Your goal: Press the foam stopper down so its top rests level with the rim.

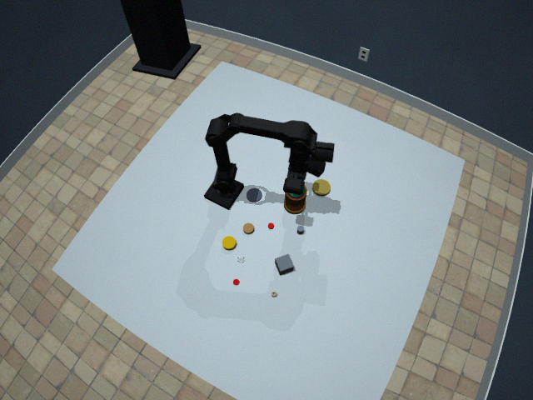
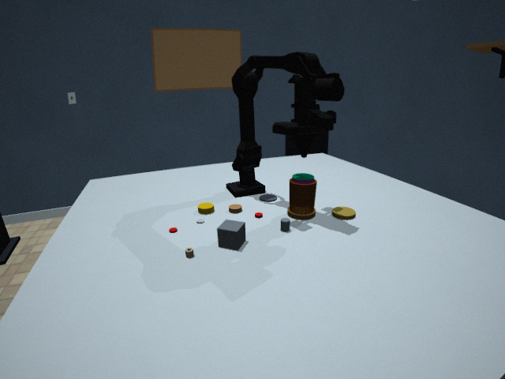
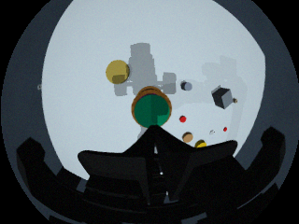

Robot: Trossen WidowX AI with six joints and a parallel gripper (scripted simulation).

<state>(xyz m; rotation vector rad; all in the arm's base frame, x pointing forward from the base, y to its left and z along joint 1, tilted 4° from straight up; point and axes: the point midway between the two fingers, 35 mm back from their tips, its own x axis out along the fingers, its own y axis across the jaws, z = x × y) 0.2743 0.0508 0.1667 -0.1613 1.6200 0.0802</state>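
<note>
Brown ribbed jar (image 2: pixel 302 200), green foam stopper (image 2: pixel 303 176) over a magenta band. Black arm (image 2: pixel 246 122). Pale grey-white tabletop (image 2: pixel 367 264). Grey cube (image 2: pixel 230 234), yellow disc (image 2: pixel 206 208), two red dots (image 2: pixel 173 230).
</note>
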